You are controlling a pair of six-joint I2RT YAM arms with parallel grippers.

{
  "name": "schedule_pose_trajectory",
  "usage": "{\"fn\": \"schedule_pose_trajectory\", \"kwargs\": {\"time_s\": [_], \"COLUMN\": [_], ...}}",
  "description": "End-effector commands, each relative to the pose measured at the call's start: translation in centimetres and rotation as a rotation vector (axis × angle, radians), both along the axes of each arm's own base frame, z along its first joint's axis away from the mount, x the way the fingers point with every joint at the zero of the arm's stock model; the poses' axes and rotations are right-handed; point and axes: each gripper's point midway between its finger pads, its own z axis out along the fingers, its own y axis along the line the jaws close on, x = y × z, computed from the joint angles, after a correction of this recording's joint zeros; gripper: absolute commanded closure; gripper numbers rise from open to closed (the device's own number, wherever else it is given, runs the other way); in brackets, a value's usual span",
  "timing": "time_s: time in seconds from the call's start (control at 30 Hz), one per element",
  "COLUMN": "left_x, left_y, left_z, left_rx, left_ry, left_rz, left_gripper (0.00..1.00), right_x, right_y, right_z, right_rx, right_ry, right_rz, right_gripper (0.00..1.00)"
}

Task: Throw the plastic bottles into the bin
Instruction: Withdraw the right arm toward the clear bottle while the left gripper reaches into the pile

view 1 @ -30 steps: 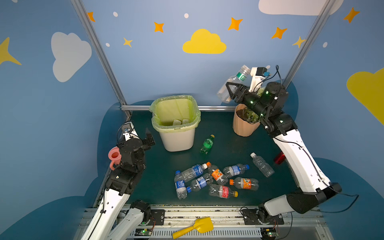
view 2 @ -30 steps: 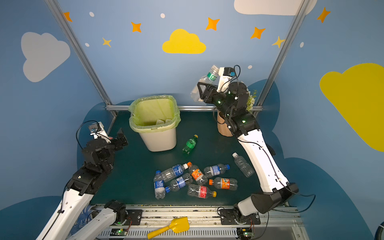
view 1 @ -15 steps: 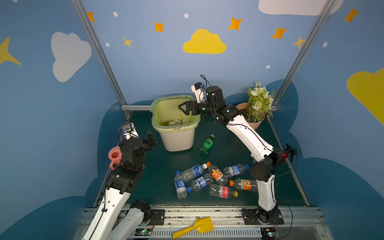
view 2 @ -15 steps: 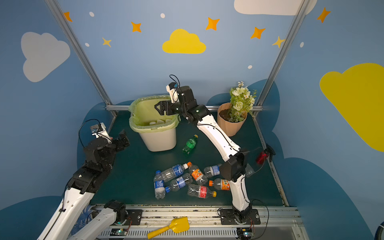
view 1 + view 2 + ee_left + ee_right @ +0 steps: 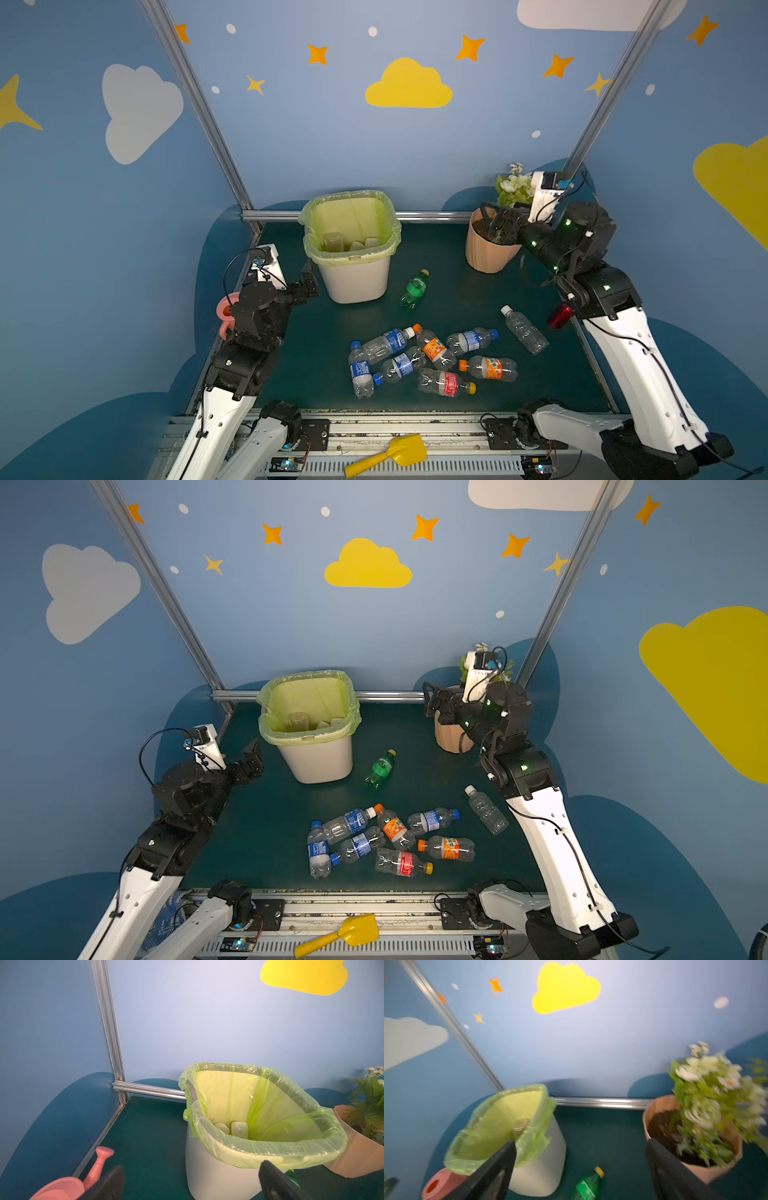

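Hovering by flower pot [image 5: 487, 258], right claw [image 5: 493, 221] released; left claw [image 5: 309, 282] released beside bin [image 5: 357, 283].

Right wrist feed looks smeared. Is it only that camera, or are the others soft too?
Right wrist view: motion-blurred, worst on the flowers and the bin rim. Left wrist view: sharp, the liner creases crisp. Both top views: sharp, evenly lit, the plastic bottles distinct.

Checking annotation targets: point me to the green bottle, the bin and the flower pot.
green bottle [image 5: 414, 288], in a top view, on its mid-body.
bin [image 5: 357, 282], in a top view, on its front wall.
flower pot [image 5: 486, 254], in a top view, on its ribbed side.
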Motion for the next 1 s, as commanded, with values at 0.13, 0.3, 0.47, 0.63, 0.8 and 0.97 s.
{"fn": "schedule_pose_trajectory", "kwargs": {"time_s": [0.13,0.3,0.47,0.63,0.8,0.97], "left_x": [0.1,0.5,0.7,0.8,0.4,-1.3], "left_y": [-1.3,-2.6,-5.0,-8.3,-13.1,-19.2], "left_z": [1.0,0.6,0.1,-0.6,-2.0,-5.0], "left_rx": [0.025,0.040,0.104,0.173,0.277,0.421], "left_ry": [-0.046,-0.033,-0.017,0.011,0.054,0.143], "left_rz": [-0.058,-0.099,-0.171,-0.276,-0.452,-0.711], "left_gripper": [0.00,0.00,0.00,0.00,0.00,0.00], "right_x": [-1.6,-3.6,-5.6,-6.1,-6.4,-6.3], "right_y": [-7.2,-9.3,-10.3,-11.4,-12.6,-13.1], "right_z": [-15.9,-21.9,-25.7,-27.4,-28.3,-28.0], "right_rx": [-0.117,-0.105,0.004,0.088,0.124,0.159], "right_ry": [0.449,0.624,0.764,0.788,0.807,0.783], "right_rz": [-0.259,-0.313,-0.393,-0.457,-0.498,-0.504], "right_gripper": [0.04,0.04,0.04,0.04,0.04,0.04]}}
